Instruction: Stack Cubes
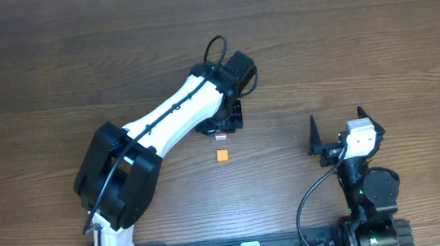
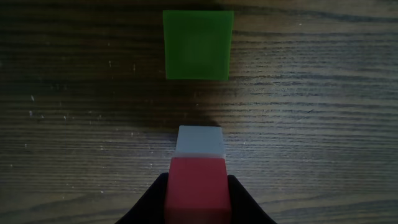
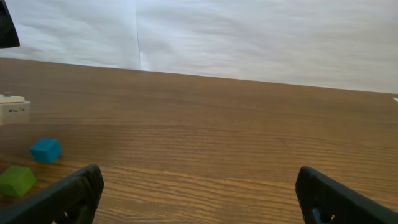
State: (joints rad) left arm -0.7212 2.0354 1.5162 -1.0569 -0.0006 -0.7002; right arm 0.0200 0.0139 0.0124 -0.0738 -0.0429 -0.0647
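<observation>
Red cube [image 2: 198, 186] sits pinched in your left gripper [image 1: 222, 128] at the top view's centre, just short of the pale cube [image 2: 198, 43] — likely its base. Right gripper [image 1: 338, 131], lower right, rests with fingers spread — out of the way.

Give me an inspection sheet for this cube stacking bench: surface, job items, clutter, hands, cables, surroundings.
Surface: brown wood-grain table, no spills seen.
Job's things: red cube in the left hand, pale cube right beyond it; green cube, blue cube and orange cube each separate on the table.
Clutter: one small white object, unidentifiable.
Hands: left hand shut on the red cube; right hand open, holding nothing.
Cables: black cable loop at the left wrist; black cable by the right arm's base.
Surroundings: white backdrop behind the table.
</observation>
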